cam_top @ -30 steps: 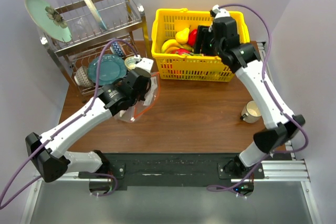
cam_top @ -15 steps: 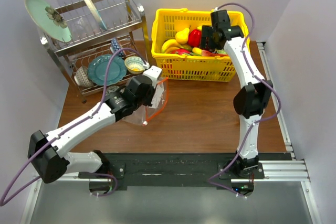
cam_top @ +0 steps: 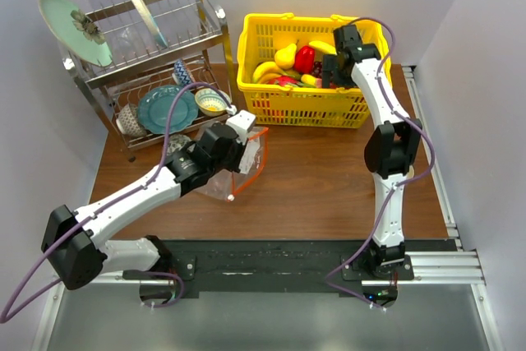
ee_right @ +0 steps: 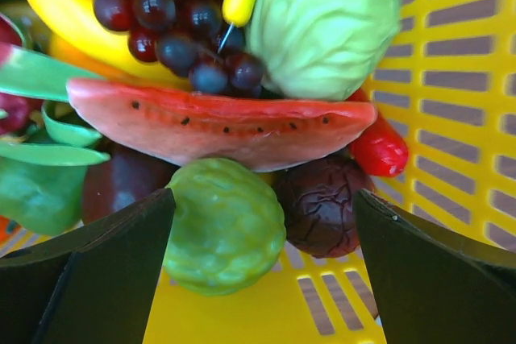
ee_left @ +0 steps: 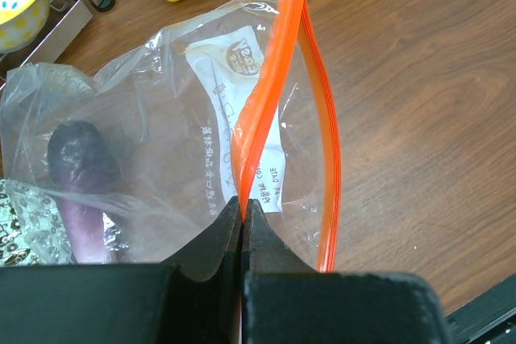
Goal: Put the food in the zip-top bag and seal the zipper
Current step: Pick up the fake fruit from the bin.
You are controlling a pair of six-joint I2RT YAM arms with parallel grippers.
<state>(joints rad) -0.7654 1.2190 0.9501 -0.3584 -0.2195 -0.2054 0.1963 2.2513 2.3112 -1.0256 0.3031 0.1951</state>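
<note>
Left gripper (ee_left: 243, 213), jaws pinched together on one lip of the red-orange zipper (ee_left: 272, 78), holding the mouth of the zip-top bag (ee_left: 161, 110) agape just over the wooden table (ee_left: 419, 78), the other lip bowed well away. Right gripper (ee_right: 264, 199), jaws spread wide, low inside the yellow basket (ee_right: 451, 94), straddling a round green piece (ee_right: 226, 227) with no visible contact, nothing held. Just beside that piece, a dark wrinkled fruit (ee_right: 318, 203); above both, a watermelon slice (ee_right: 218, 122), a dark grape bunch (ee_right: 161, 14), a pale cabbage (ee_right: 322, 22) and a red piece (ee_right: 380, 149). Progress, as a judgement: early. Purple eggplant (ee_left: 81, 167) already inside the bag, toward its closed end. Left to do: green piece, grapes and red piece out of the basket and into the bag, then the zipper pressed shut along its whole length.
</note>
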